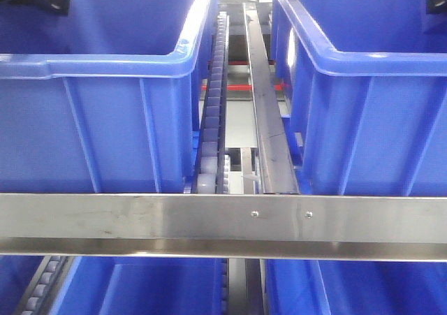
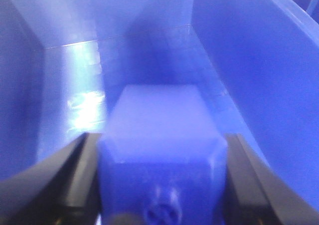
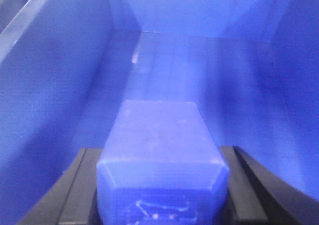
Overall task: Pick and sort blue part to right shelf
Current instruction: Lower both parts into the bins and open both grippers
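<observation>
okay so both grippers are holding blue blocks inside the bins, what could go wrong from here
1. Both wrist views are blurred, so whether each blue part has reached the bin floor is unclear; release might drop it.
2. The left gripper and right gripper work between bin walls; a sideways move could hit one.

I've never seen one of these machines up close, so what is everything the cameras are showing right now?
Bins: two upper, blue plastic, left and right on the shelf; more blue bins partly seen below.
Front rail: one, stainless steel, across the shelf front.
Roller track: one, grey, between the upper bins.
Blue parts: two, blue, one in the left gripper, one in the right gripper, each inside a bin.
Left gripper: black fingers, shut on its part.
Right gripper: black fingers, shut on its part.
</observation>
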Tool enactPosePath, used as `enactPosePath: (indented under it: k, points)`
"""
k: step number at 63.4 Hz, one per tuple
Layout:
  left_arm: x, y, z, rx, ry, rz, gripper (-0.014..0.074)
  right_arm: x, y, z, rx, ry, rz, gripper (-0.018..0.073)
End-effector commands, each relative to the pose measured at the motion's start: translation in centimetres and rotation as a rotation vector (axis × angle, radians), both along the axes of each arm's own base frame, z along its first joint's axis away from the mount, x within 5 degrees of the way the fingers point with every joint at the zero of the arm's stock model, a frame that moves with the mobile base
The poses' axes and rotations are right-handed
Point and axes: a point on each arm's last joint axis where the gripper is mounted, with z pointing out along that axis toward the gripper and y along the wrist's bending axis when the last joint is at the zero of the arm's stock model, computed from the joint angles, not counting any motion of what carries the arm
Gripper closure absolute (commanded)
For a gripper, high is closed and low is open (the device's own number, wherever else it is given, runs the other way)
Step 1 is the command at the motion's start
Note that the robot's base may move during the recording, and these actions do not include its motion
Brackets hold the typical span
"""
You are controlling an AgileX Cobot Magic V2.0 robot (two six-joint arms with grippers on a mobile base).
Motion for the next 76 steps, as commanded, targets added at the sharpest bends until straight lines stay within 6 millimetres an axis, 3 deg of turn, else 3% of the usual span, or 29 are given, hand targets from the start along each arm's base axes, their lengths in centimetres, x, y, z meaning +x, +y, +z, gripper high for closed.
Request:
enactPosePath:
  k: [1, 9, 17, 25, 34, 40, 43, 50, 60, 76]
  points:
    - [0.1, 0.1, 2.7, -0.039, -0.137, 0.022, -0.0066, 0.2, -0.1, 2.5, -0.006, -0.142, -0.005, -0.0067]
    - [0.0, 0.0, 2.6, -0.038, -0.128, 0.019, -0.0071, 0.2, -0.1, 2.5, -0.006, -0.143, -0.005, -0.0039]
    - [-0.1, 0.2, 2.9, -0.041, -0.138, 0.021, -0.0013, 0.1, -0.1, 3.2, -0.003, -0.163, -0.005, -0.0040]
    - [-1.0, 0.4, 4.1, -0.052, -0.168, 0.018, 0.0183, -0.6, -0.2, 4.9, 0.001, -0.211, -0.004, -0.0006]
    - [-2.1, 0.8, 5.6, -0.067, -0.221, 0.018, 0.0491, -1.8, -0.3, 6.3, 0.005, -0.243, -0.002, 0.0248]
    - [-2.3, 0.9, 6.1, -0.073, -0.250, 0.023, 0.0451, -2.3, -0.3, 6.8, 0.007, -0.265, -0.002, 0.0470]
    - [-2.4, 0.9, 6.1, -0.074, -0.252, 0.023, 0.0456, -2.6, -0.3, 7.0, 0.009, -0.274, -0.003, 0.0540]
    - [-2.5, 1.7, 6.3, -0.099, -0.251, 0.056, 0.0471, -3.2, -0.4, 7.5, 0.017, -0.291, -0.005, 0.0528]
    - [-4.1, 5.0, 6.4, -0.230, -0.252, 0.213, 0.0470, -5.0, -1.5, 7.0, 0.013, -0.295, -0.052, 0.0528]
    - [-11.5, 7.3, 3.9, -0.233, -0.311, 0.264, 0.0470, -10.3, -2.2, 4.3, 0.011, -0.354, -0.083, 0.0528]
